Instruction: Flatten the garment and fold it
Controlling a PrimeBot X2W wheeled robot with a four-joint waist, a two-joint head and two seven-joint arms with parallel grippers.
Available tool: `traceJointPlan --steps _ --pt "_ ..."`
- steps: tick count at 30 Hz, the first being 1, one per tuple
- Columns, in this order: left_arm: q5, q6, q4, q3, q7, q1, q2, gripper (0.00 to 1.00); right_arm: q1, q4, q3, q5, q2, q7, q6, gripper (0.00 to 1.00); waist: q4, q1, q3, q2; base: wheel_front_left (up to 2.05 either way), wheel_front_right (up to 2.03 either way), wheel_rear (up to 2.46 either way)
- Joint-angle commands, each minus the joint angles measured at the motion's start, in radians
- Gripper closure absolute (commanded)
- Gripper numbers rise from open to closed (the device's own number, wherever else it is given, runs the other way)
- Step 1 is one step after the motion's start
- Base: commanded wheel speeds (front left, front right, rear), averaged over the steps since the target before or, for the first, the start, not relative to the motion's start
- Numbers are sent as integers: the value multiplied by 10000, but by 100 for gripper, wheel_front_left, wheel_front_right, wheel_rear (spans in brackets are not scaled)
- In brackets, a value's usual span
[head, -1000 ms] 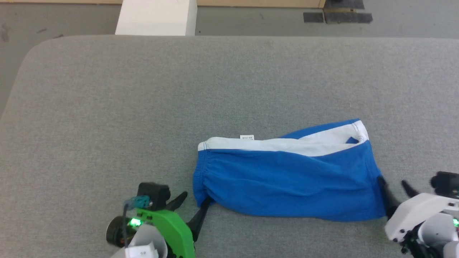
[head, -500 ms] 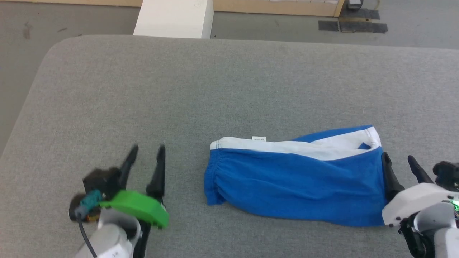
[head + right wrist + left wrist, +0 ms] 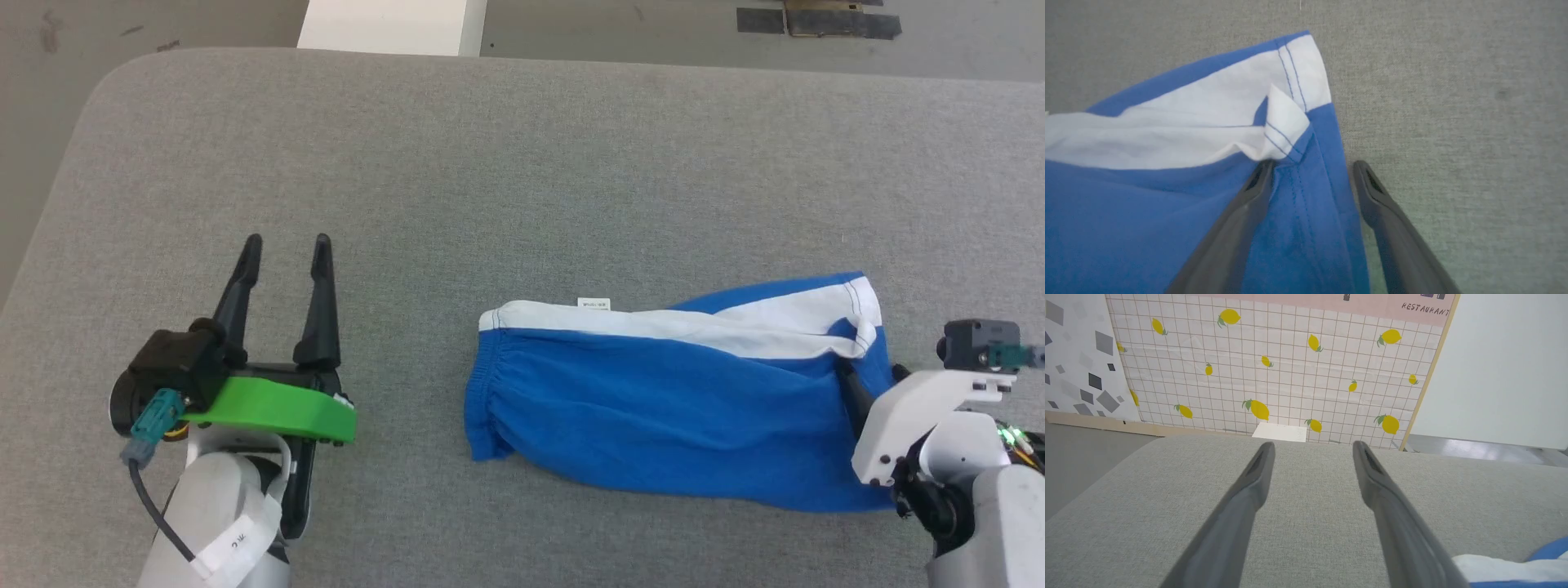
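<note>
Whereas a second ago the left gripper (image 3: 286, 242) touched the garment (image 3: 653, 408) at its gathered corner, the head view now has it well apart to the left, fingers spread and empty. The right gripper (image 3: 873, 371) has shifted up the right hem. The shorts lie flat on the grey fabric table (image 3: 522, 163).

The left wrist view looks over bare table to a white block (image 3: 1280, 432) and a lemon-print wall (image 3: 1290, 355).

In the right wrist view, the parted fingers straddle the blue hem by the white trim, unclamped.

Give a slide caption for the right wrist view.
Open right gripper straddles the hemmed edge of bright blue, white-trimmed fabric shorts.
</note>
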Motion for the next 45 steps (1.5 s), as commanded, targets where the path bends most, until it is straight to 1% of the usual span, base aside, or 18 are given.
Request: traceJointPlan --steps 1,2,3,4,5,7,11,14,17,20,23,26,28,30,35,38,41,45 --pt "230 -134 27 185 -44 -1 -145 0 66 229 41 81 28 465 -15 0 6 0 -9 0 0 0 0" --pt "310 -199 32 288 -44 19 -231 0 84 249 46 143 28 695 -15 0 9 0 -15 0 0 0 0" --pt "383 -264 42 376 -44 38 -310 0 112 265 77 212 28 929 -15 17 14 0 -22 0 0 0 0" --pt "468 -338 59 470 -44 62 -397 0 157 240 107 287 28 1163 -15 50 19 0 -39 0 0 0 0" --pt "542 -405 78 547 -44 84 -477 0 195 140 188 377 28 1288 -15 72 26 0 -50 0 0 0 0" --pt "658 -507 112 665 -44 112 -592 0 222 -56 248 711 28 1258 -15 100 26 0 -56 0 0 0 0" --pt "808 -658 217 831 -45 150 -755 0 256 -356 243 904 28 945 -15 100 -3 0 -80 0 0 0 0" --pt "877 -731 364 870 -45 165 -826 0 270 -562 -58 1000 28 612 -15 100 -4 0 -129 0 0 0 0" --pt "922 -781 457 917 -45 164 -889 0 375 -854 -745 865 28 378 -15 100 17 0 -187 0 0 0 0" --pt "961 -811 499 956 -45 197 -937 0 568 -1257 -1488 611 28 375 -15 100 38 0 -242 0 0 0 0" --pt "988 -832 546 996 -45 263 -974 0 789 -1849 -2276 16 28 537 -15 100 41 0 -300 0 0 0 0" --pt "1015 -844 598 1008 -45 334 -992 0 906 -2401 -2524 -272 28 806 -15 100 37 0 -367 0 0 0 0" --pt "1028 -850 621 1006 -45 371 -1001 0 998 -2912 -2267 -207 28 1003 -15 100 44 0 -409 0 0 0 0" --pt "1039 -854 618 1017 -45 387 -1008 0 1109 -3562 -1801 -44 28 1269 -15 100 40 0 -442 0 0 0 0" --pt "1075 -860 615 1004 -45 401 -1019 0 1412 -5376 168 273 28 2419 -15 100 78 0 -487 0 0 0 0" --pt "1043 -862 617 923 -45 373 -1033 0 1419 -6070 1406 162 28 3013 -15 100 149 0 -487 0 0 0 0" --pt "1009 -863 570 857 -45 322 -1054 0 1151 -6209 2677 79 28 3349 -15 100 263 0 -407 0 0 0 0" --pt "954 -863 526 796 -45 250 -1088 0 525 -5468 3968 -41 28 3412 -15 100 426 0 -256 0 0 0 0"
